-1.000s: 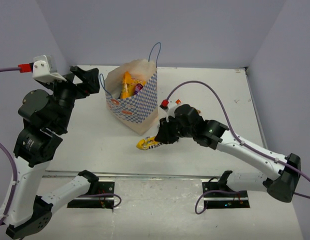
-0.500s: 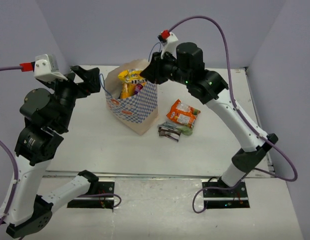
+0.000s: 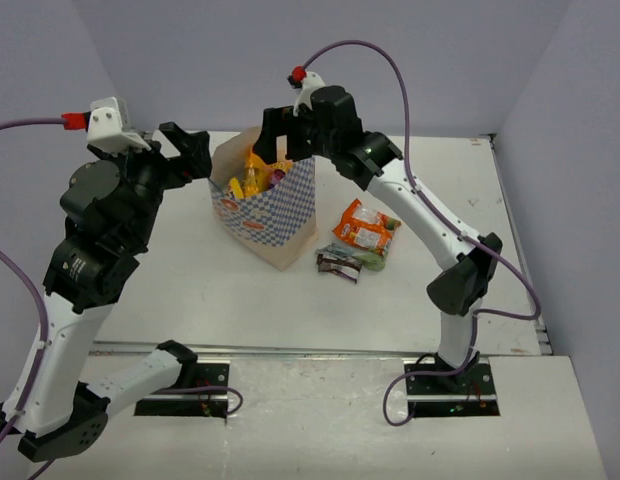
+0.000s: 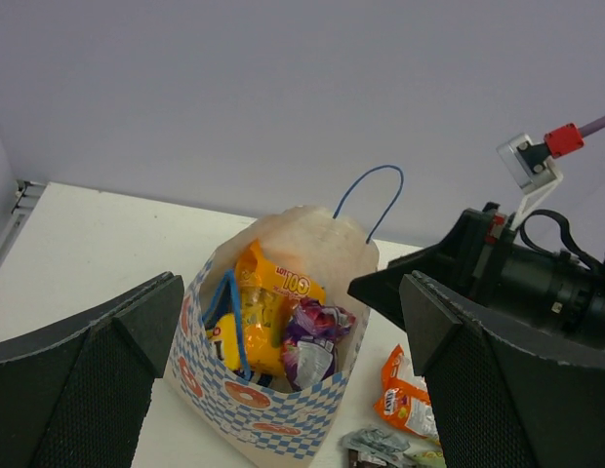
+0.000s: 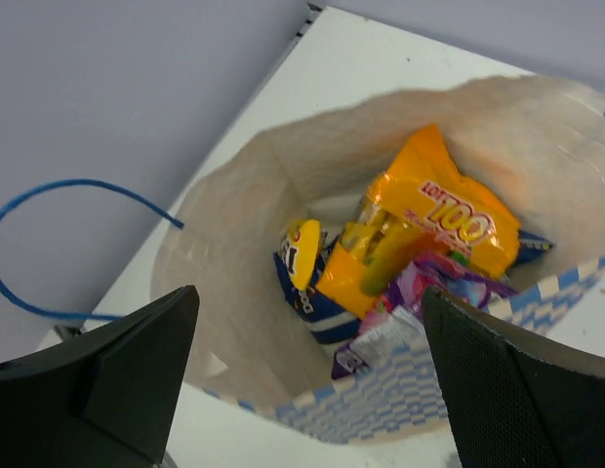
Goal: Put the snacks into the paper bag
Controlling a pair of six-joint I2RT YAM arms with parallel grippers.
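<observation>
Hanging parted and empty, the right pincer [image 5: 307, 322] could be snagged on the thin blue cord handle [image 5: 68, 182] of the white checkered paper bag [image 5: 244, 244], toppling it.

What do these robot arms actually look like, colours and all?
Both the left arm and right arm have smooth white links joined by bulky black round joints. A purple cable with a red plug loops to each wrist. Each ends in two wide black fingers with a fine mesh texture.

Overhead view, wrist views share paper bag [image 3: 283, 208]
</observation>
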